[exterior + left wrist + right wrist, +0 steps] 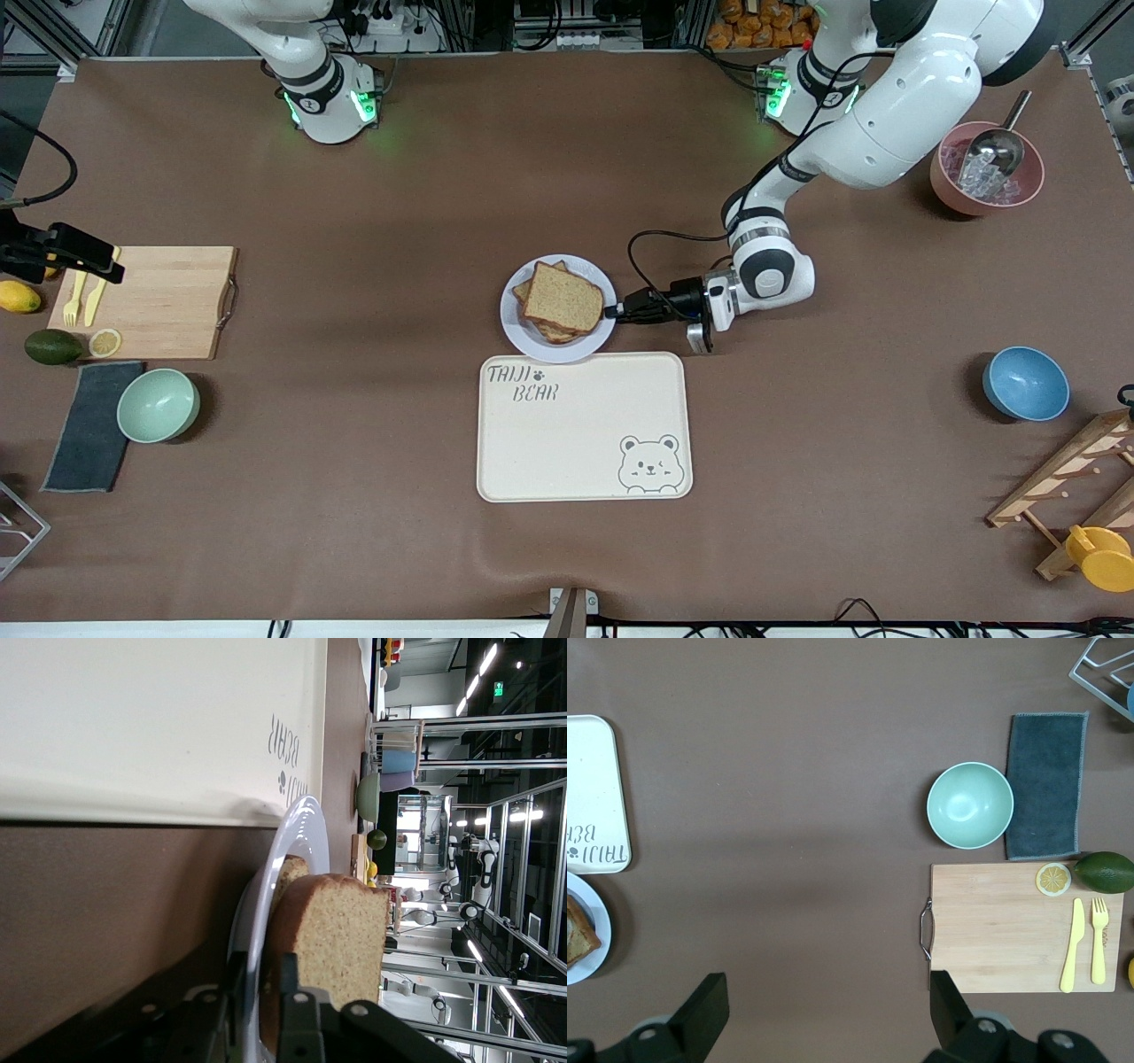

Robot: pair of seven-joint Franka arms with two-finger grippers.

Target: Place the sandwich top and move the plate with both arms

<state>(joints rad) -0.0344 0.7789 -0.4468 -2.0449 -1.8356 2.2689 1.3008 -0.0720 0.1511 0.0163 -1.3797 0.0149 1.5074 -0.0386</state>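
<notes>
The sandwich top (564,298), a plain brown slice, lies on a lower slice on the pale round plate (514,330) at the table's middle. My left gripper (611,312) lies low and level at the plate's rim on the side toward the left arm's end. In the left wrist view its jaws (263,970) are closing on the plate's rim (306,828), one finger under it and one over it, beside the bread (332,939). My right gripper (826,983) hangs open high over bare table between the plate (594,939) and the cutting board, holding nothing.
A cream bear tray (585,425) lies just nearer the camera than the plate. Toward the right arm's end are a cutting board (159,301) with cutlery, a mint bowl (158,405) and a dark cloth. Toward the left arm's end stand a blue bowl (1026,383) and a pink bowl (986,168) of ice.
</notes>
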